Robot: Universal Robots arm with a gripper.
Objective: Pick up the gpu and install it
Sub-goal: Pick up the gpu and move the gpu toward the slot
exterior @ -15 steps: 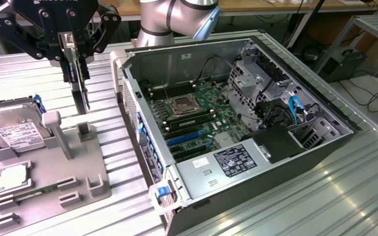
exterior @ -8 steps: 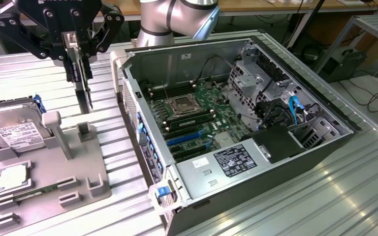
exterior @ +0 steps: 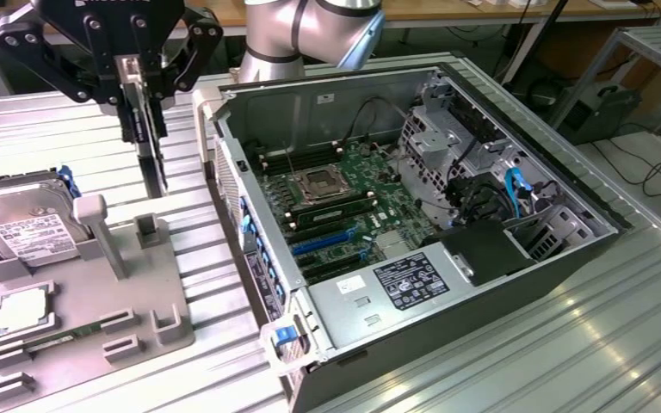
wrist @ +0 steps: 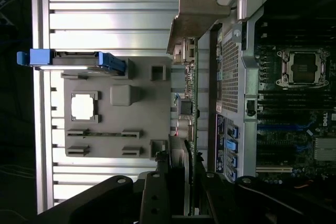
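Gpu [exterior: 149, 151] clamped in your gripper [exterior: 135, 86].
You held it aloft, bracket end to the side, between tray [wrist: 142, 124] and open case [wrist: 247, 77].

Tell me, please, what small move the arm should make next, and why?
Probably a sideways shift toward the open computer case: the gripper holds the gpu upright, clear of the grey tray, while the blue expansion slots lie farther to the exterior view's right.
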